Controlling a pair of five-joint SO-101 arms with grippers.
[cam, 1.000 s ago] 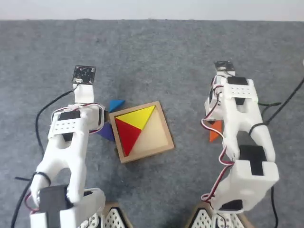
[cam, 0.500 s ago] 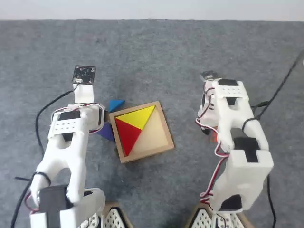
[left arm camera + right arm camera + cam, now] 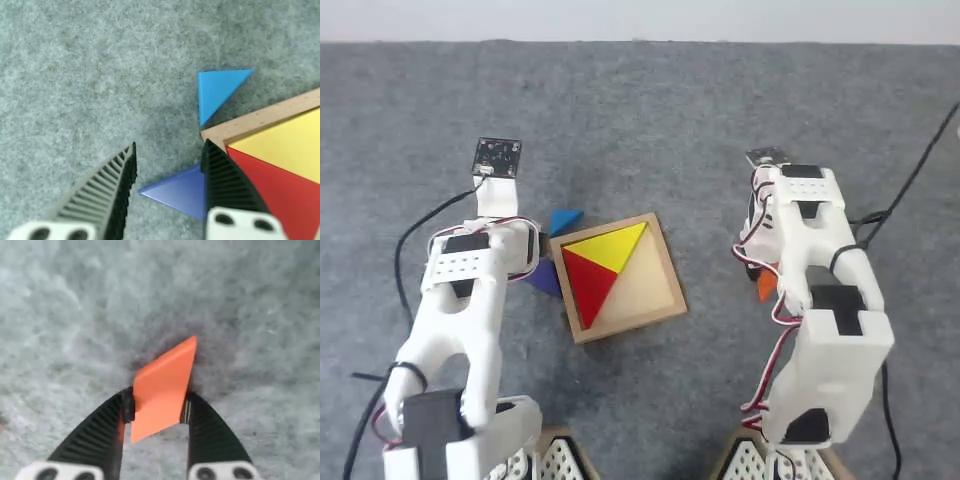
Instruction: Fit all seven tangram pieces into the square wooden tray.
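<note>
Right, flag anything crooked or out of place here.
The wooden tray sits skewed to the edge of the table, holding only a yellow triangle and a red triangle. A light blue triangle and a violet piece lie outside its corner. Nothing looks damaged.

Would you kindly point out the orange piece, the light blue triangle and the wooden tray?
orange piece [image 3: 162,390]: right wrist view, middle of its face.
light blue triangle [image 3: 216,90]: left wrist view, its centre.
wooden tray [image 3: 667,262]: high view, its rim.

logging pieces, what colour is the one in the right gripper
Orange. The orange piece sits between the right gripper's fingers, clearest in the right wrist view.
</note>
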